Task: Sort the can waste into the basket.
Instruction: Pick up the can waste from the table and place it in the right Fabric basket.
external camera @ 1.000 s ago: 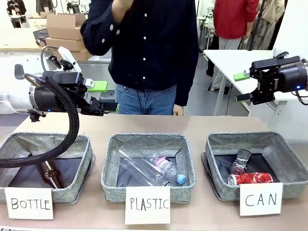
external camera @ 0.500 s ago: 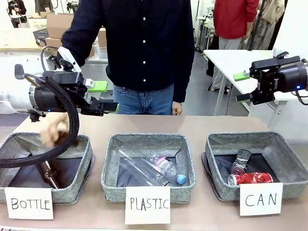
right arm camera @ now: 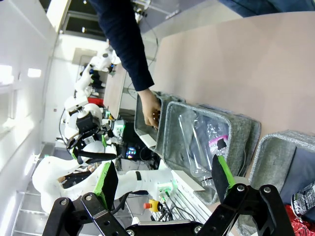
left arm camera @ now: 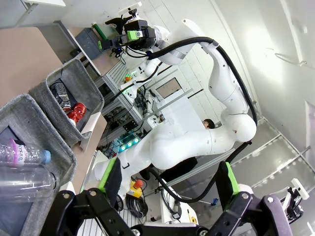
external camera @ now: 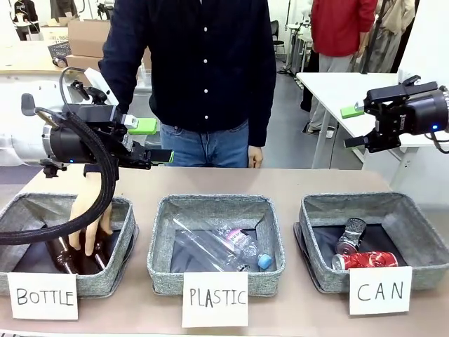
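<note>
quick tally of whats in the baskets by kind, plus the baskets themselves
Drink cans: 2, a red can and a dark can, both in the CAN basket.
Clear plastic bottles: 2, overlapping in the PLASTIC basket.
Brown glass bottles: 2, in the BOTTLE basket.
Baskets: 3.
Total: 9.

A light brown table [external camera: 280, 179] holds three grey fabric baskets in a row along its near side. The BOTTLE basket [external camera: 123, 232] sits at the left, the PLASTIC basket [external camera: 163, 239] in the middle, and the CAN basket [external camera: 421, 217] at the right, each with a white lettered card propped against its front.
</note>
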Action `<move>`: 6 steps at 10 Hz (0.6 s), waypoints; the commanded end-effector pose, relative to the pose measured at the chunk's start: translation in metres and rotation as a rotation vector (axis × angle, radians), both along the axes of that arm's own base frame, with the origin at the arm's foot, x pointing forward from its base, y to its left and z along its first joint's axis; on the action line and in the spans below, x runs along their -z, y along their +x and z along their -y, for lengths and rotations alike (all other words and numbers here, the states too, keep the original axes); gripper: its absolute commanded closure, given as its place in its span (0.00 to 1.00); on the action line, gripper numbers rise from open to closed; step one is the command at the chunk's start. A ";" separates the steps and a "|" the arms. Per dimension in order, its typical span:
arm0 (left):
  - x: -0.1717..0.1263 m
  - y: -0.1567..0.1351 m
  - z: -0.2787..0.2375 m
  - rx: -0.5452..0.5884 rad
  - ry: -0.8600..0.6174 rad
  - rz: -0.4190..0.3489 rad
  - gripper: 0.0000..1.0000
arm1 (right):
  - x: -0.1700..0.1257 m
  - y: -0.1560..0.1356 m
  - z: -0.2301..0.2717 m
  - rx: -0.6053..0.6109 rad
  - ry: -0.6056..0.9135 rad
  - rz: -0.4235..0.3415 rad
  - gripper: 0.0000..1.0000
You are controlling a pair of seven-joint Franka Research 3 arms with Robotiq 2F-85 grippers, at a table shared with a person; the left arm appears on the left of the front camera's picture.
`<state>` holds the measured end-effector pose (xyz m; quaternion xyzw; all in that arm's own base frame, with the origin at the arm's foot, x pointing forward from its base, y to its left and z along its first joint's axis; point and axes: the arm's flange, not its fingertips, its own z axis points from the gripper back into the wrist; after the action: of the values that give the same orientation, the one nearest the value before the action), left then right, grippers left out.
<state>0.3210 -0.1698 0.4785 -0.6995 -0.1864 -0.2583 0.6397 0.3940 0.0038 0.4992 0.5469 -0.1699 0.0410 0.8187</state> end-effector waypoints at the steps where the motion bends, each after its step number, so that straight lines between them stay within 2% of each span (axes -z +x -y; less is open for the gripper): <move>1: -0.004 -0.001 -0.003 0.011 0.012 -0.005 0.00 | 0.001 -0.001 0.001 -0.009 -0.019 0.016 0.00; 6: -0.004 -0.001 -0.003 0.011 0.012 -0.005 0.00 | 0.001 -0.001 0.001 -0.009 -0.019 0.016 0.00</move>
<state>0.3210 -0.1698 0.4785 -0.6995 -0.1864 -0.2583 0.6397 0.3940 0.0038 0.4992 0.5469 -0.1699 0.0410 0.8187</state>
